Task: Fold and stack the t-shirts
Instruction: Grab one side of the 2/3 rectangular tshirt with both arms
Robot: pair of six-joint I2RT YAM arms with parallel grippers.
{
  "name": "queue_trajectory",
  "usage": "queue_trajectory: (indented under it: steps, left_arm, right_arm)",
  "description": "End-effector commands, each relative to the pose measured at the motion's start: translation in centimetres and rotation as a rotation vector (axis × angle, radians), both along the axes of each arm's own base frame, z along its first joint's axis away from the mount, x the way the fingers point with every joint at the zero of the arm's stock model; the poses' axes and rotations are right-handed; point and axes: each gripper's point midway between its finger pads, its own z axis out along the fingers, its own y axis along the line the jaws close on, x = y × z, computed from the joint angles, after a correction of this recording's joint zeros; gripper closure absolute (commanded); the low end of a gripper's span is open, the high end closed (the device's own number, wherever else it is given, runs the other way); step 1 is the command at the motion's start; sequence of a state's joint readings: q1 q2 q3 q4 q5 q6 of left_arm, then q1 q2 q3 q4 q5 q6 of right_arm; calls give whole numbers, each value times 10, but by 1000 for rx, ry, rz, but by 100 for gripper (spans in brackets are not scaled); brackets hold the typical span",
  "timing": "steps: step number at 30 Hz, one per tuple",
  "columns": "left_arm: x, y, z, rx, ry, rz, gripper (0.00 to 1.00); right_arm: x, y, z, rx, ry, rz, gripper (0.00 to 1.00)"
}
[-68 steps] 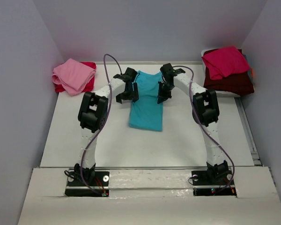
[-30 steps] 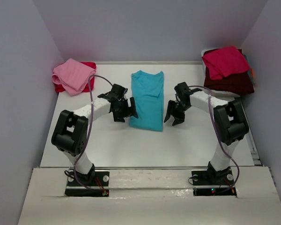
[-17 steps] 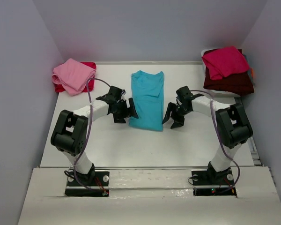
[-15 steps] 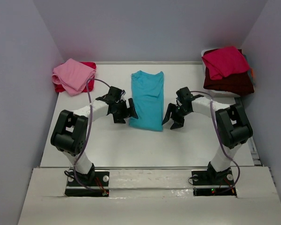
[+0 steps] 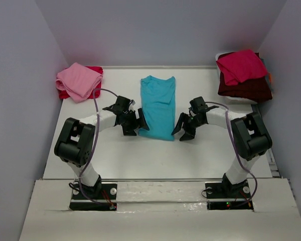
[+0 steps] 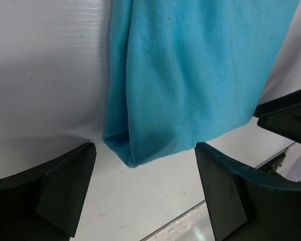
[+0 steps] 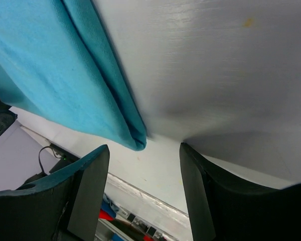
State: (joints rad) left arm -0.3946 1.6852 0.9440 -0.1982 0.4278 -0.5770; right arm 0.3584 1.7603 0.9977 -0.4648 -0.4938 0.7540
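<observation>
The turquoise t-shirt lies flat mid-table, folded into a long narrow strip. My left gripper hangs open at its near left corner, and that corner shows just ahead of the gap between the two fingers. The left gripper holds nothing. At the near right corner my right gripper is open too. In the right wrist view the shirt's folded corner sits just ahead of the open right gripper, untouched.
A pink t-shirt lies on a red one at the far left. At the far right a crimson t-shirt tops a dark maroon one in a white bin. Grey walls close in three sides.
Both grippers have come back from the shirt's far end along its sides to its near corners. The shirt has not moved. The left jaws stand a little wider than the right.
</observation>
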Motion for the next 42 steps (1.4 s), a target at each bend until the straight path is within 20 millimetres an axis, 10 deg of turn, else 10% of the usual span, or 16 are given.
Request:
queue_trajectory:
  steps: [1, 42]
  left_arm:
    - [-2, 1, -5, -21, 11, -2, 6]
    - [-51, 9, -39, -68, 152, 24, 6]
  right_arm:
    - [3, 6, 2, 54, -26, -26, 36]
    - [-7, 19, -22, 91, 28, -42, 60]
